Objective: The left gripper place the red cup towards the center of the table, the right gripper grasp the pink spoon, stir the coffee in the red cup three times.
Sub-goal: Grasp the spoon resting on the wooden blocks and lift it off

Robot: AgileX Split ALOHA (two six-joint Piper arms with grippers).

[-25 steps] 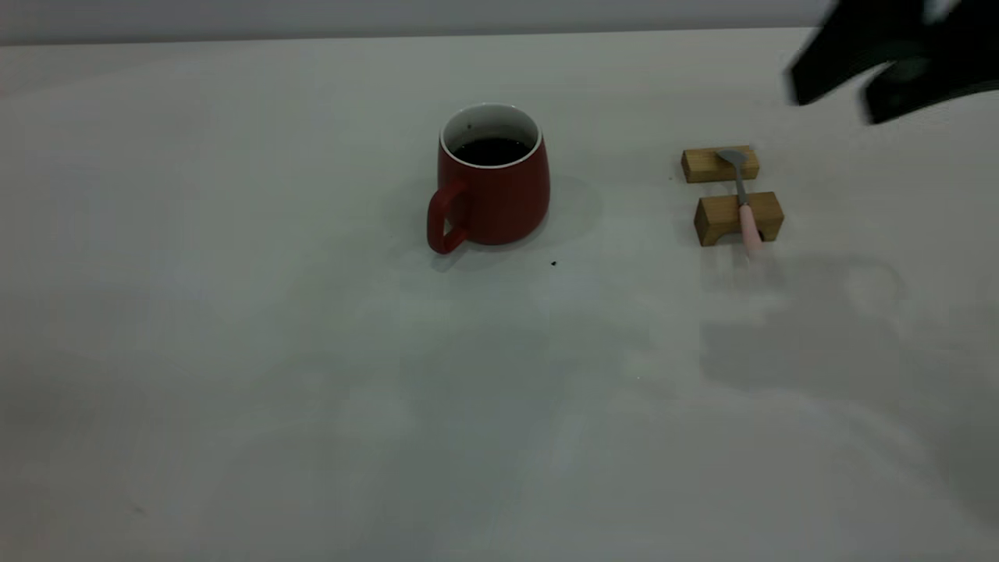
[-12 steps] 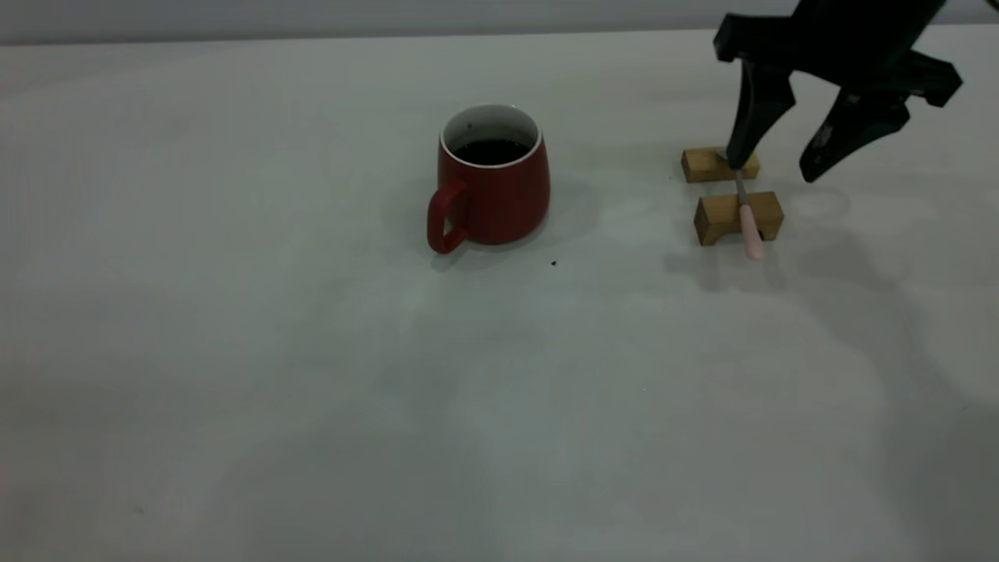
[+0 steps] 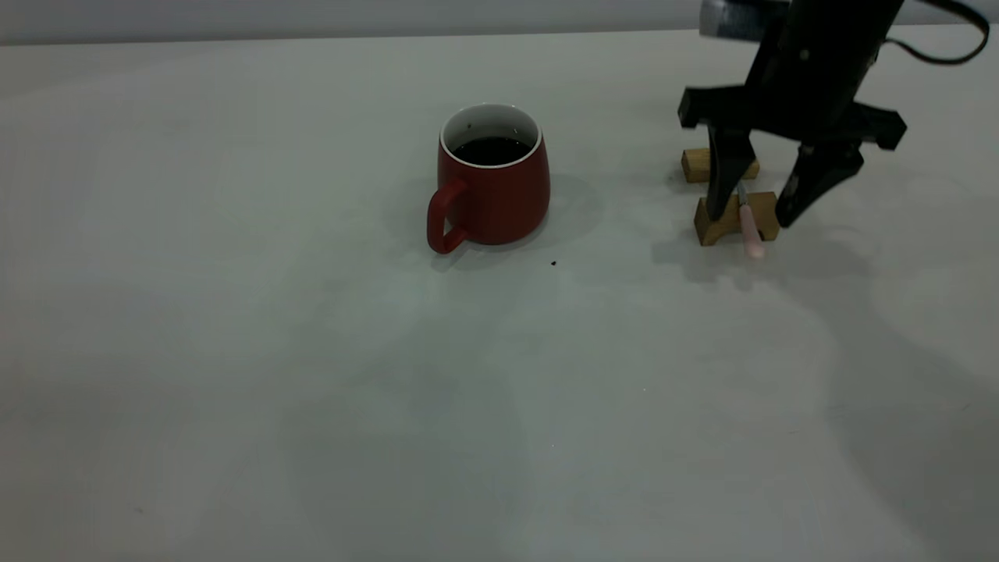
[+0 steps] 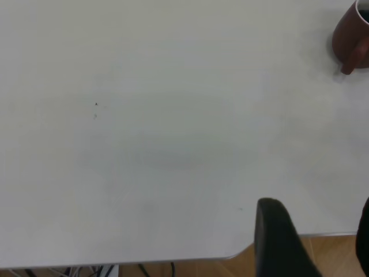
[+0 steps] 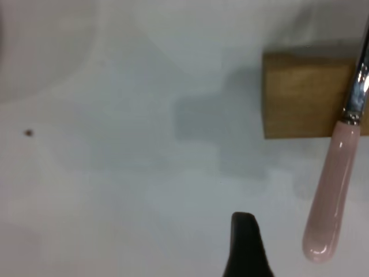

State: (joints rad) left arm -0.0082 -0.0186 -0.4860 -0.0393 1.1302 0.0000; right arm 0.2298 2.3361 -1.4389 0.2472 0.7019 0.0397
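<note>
Exterior view faces table (image 3: 312, 390) from front, wrist views look down closer, left wrist sharing red cup (image 4: 351, 40)

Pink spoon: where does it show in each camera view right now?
Exterior: pink spoon far right, lying across two wooden blocks, between the open right gripper fingers.
Left wrist: not in it.
Right wrist: pink handle at the picture's edge.
Shared landmark: the wooden block under its stem.

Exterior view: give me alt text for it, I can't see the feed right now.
The black right gripper reaches down with fingers open on either side of the slim pink-handled metal spoon, which lies across two tan wooden blocks at the right of the off-white table. The dark red mug of black coffee stands alone near the centre.
</note>
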